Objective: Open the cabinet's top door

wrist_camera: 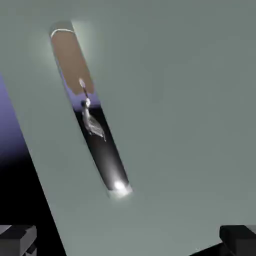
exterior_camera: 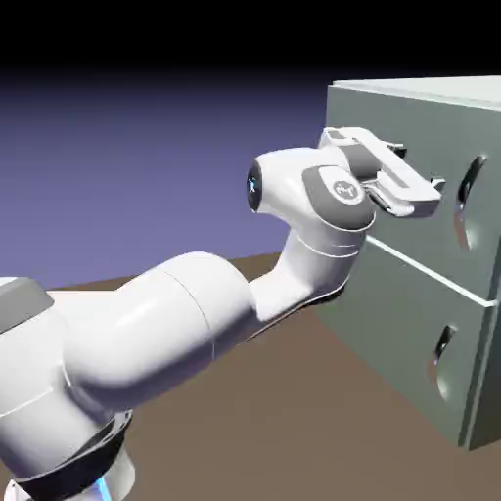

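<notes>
The pale grey-green cabinet (exterior_camera: 421, 95) stands at the right of the exterior view. Its top door (exterior_camera: 440, 245) is shut flat and carries a long curved silver handle (exterior_camera: 468, 201) near its right edge. My gripper (exterior_camera: 437, 185) hovers just left of that handle, close to the panel, not touching it. In the hand view the top door (wrist_camera: 180, 100) fills the picture, and the handle (wrist_camera: 92, 120) runs slantwise at upper left. My gripper (wrist_camera: 128, 245) is open, with its fingertips (wrist_camera: 17, 239) far apart and nothing between them.
Below a seam sits the shorter lower panel (exterior_camera: 401, 333) with its smaller handle (exterior_camera: 444, 354). The brown table (exterior_camera: 294, 421) stretches in front of the cabinet. My white arm (exterior_camera: 196, 313) rises from the lower left.
</notes>
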Controlling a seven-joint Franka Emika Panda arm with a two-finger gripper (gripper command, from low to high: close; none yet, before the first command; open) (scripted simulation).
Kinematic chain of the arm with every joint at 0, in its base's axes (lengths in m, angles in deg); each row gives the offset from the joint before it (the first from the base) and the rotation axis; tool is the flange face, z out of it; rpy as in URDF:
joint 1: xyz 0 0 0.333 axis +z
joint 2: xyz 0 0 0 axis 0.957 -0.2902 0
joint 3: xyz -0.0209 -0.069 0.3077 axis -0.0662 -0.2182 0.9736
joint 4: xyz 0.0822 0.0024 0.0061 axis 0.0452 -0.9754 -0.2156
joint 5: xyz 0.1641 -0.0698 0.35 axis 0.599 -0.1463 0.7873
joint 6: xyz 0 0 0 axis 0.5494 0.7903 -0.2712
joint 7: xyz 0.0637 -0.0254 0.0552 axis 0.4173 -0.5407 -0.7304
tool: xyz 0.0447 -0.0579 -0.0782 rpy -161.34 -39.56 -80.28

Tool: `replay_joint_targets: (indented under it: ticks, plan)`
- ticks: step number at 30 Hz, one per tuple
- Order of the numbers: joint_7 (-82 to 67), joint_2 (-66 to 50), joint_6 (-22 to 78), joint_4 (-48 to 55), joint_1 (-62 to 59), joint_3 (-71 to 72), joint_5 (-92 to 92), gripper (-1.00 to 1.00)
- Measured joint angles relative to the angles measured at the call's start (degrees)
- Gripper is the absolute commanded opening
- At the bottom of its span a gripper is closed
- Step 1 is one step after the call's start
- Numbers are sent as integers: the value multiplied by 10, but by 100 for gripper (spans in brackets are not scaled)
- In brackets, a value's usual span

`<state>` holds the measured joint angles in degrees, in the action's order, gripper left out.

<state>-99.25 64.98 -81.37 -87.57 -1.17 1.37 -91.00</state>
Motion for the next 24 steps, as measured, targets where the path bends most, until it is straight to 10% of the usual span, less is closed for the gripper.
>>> replay_joint_targets:
  ticks: [10,11,24]
  plan:
    - [-87,33,11,109,138,-75,-119,0]
    - [-88,33,11,116,144,-76,-120,-100]
    - [28,14,174,-101,-13,-7,-163,-100]
